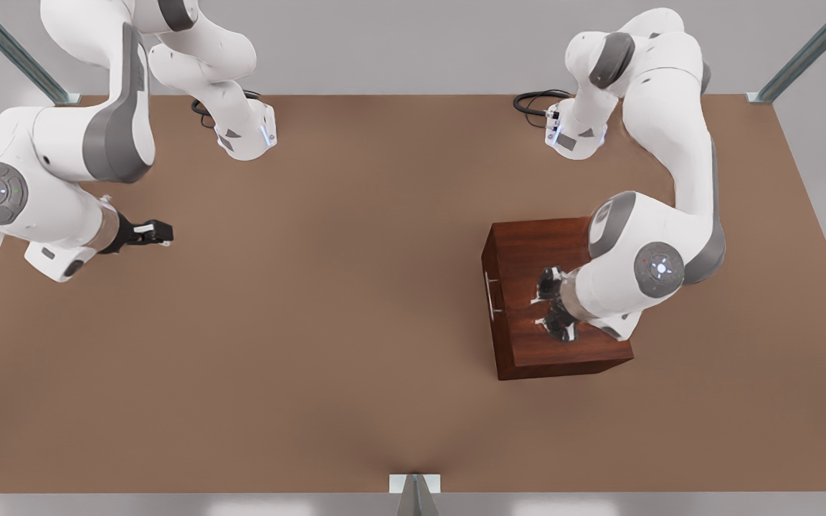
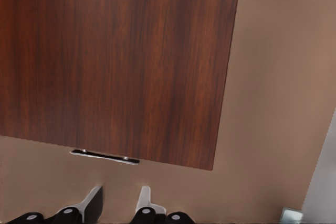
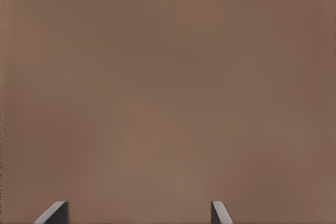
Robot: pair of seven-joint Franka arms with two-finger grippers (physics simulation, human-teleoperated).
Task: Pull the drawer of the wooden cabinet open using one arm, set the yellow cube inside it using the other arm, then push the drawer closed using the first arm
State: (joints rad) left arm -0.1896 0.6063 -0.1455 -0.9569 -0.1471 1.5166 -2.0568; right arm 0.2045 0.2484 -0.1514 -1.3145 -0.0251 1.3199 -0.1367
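The wooden cabinet (image 1: 528, 251) stands on the table at the front view's right, its dark top (image 2: 115, 61) seen from above in the left wrist view. The drawer (image 1: 493, 337) is shut, its front facing the front view's left, with the silver handle (image 1: 490, 292) (image 2: 105, 156) on it. My left gripper (image 1: 545, 304) (image 2: 119, 203) hovers over the cabinet top just behind the handle, open, with nothing between its fingers. At the front view's left, my right gripper (image 1: 166, 233) (image 3: 137, 214) hangs wide open above bare table. The yellow cube is out of view.
The brown table (image 1: 327, 322) stretches wide between the two arms. Both arm bases (image 1: 248, 136) (image 1: 574, 140) and their cables sit at the far edge. Metal frame posts (image 1: 414, 494) stand at the table's corners and near edge.
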